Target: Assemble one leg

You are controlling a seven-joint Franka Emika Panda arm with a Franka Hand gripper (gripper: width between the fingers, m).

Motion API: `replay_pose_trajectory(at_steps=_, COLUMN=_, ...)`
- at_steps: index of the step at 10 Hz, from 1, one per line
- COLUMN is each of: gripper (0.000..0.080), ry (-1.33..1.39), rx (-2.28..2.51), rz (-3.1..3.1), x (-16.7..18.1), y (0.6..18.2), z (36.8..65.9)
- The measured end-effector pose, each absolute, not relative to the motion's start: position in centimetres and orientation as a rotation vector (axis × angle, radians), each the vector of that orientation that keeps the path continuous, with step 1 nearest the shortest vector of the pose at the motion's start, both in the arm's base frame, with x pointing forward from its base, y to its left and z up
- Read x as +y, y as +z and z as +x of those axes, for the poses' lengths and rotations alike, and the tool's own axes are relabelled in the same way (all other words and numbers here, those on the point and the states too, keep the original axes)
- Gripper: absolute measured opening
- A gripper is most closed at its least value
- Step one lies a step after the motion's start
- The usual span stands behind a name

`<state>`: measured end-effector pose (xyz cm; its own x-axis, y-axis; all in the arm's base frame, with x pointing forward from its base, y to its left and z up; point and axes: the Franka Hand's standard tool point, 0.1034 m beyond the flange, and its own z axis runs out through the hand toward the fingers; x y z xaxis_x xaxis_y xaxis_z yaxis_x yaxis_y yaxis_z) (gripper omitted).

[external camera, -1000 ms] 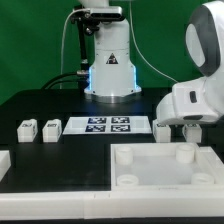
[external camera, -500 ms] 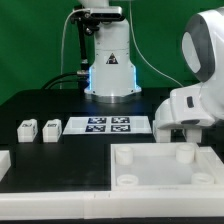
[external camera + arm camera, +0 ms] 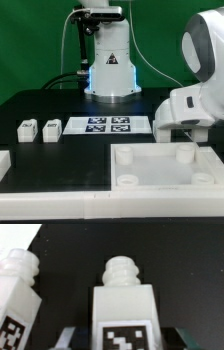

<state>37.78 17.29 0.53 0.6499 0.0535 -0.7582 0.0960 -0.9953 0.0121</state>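
Note:
In the wrist view a white leg with a ribbed rounded tip and a black-and-white tag lies between my two fingers. My gripper is closed on the leg, with a dark finger pad on each side. A second leg lies close beside it. In the exterior view my gripper hangs low at the exterior view's right, just behind the large white tray-like part; the lower parts of the two legs show under it. Two more legs stand at the exterior view's left.
The marker board lies between the left legs and my gripper. The robot base stands at the back. A white block sits at the left edge. The table is black.
My hand moved slightly down and to the exterior view's left one second to half a second ago, then stayed still. The rightmost leg, at my gripper, has shifted a little to the exterior view's right; the other parts have not moved.

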Motion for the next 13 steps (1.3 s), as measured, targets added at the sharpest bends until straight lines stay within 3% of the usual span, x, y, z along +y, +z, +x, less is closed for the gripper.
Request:
replay_pose_trajectory(at_steps=5, gripper=0.0284, ry=-1.298, rx=0.186, rz=2.809, x=17.0, y=1.0, z=38.2)
replay_pose_trajectory(at_steps=9, gripper=0.0285, ry=-1.194, rx=0.343, rz=2.919, x=14.2, y=8.7, z=44.6)
replay_pose_trajectory(at_steps=12, gripper=0.0285, ry=-0.657, rx=0.368, rz=3.130, x=10.7, y=13.2, z=49.0)
replay_pose_trajectory(at_steps=13, gripper=0.0285, ry=-0.469, rx=0.333, rz=3.168, x=10.2, y=14.5, z=49.2)
